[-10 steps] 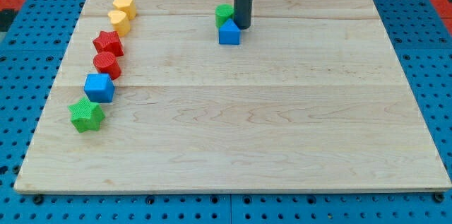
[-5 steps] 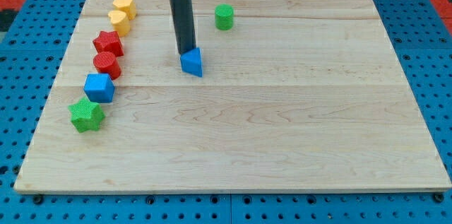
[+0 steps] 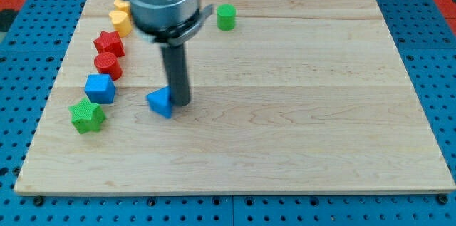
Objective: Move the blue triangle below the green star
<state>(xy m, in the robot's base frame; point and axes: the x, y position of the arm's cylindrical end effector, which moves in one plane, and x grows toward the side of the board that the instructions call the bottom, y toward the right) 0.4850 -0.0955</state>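
Now my tip (image 3: 180, 103) touching blue triangle (image 3: 161, 102), both shifted down-left toward green star (image 3: 87, 115), no jaws visible

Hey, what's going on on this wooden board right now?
My tip is pressed against the right side of the blue triangle, pushing it across the board toward the green star, which sits near the view's left edge. The triangle lies to the star's right, not yet below it. Red, yellow and blue blocks line the left edge above the star, and a green cylinder stands near the top.
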